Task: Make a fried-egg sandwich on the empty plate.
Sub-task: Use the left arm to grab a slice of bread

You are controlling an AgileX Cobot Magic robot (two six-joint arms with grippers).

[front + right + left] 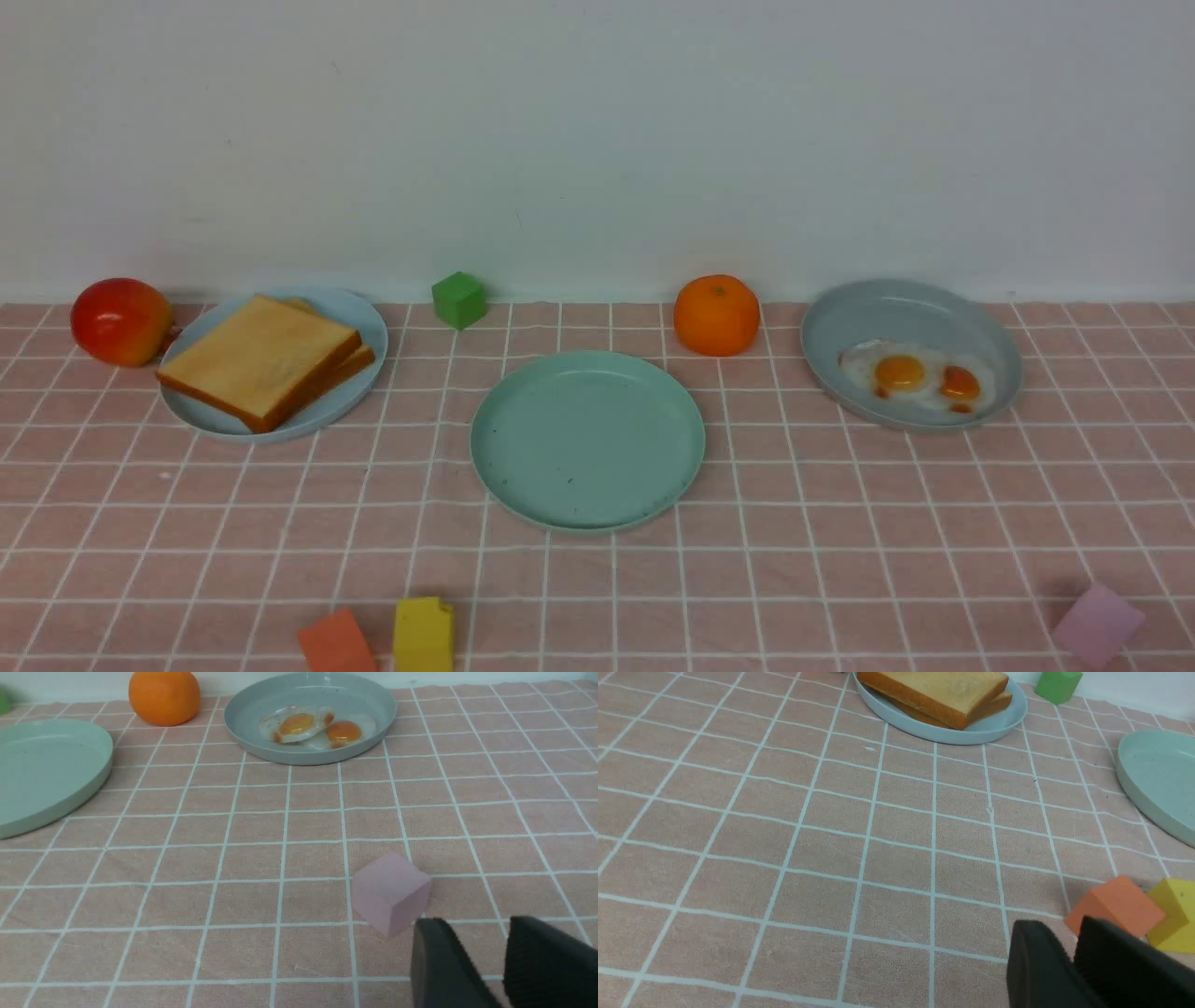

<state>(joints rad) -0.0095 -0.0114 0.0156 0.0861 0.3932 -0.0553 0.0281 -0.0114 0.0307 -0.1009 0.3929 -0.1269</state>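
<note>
The empty mint-green plate (588, 439) sits mid-table; it also shows in the left wrist view (1157, 774) and the right wrist view (42, 770). Two stacked toast slices (261, 359) (938, 686) lie on a pale blue plate (369, 317) at the far left. The fried egg with the yellow-orange yolk (899, 371) (297, 723) lies in a grey-blue plate (896, 308) at the far right, beside an egg with a redder yolk (960, 383). Neither gripper shows in the front view. My left gripper (1064, 926) is slightly open and empty over the cloth. My right gripper (476, 926) is slightly open and empty.
A red apple (119, 320), a green cube (458, 299) and an orange (716, 315) stand along the back. An orange block (336, 644) and a yellow block (423, 635) lie at the front left, close to my left gripper. A pink cube (1097, 623) lies front right, just ahead of my right gripper.
</note>
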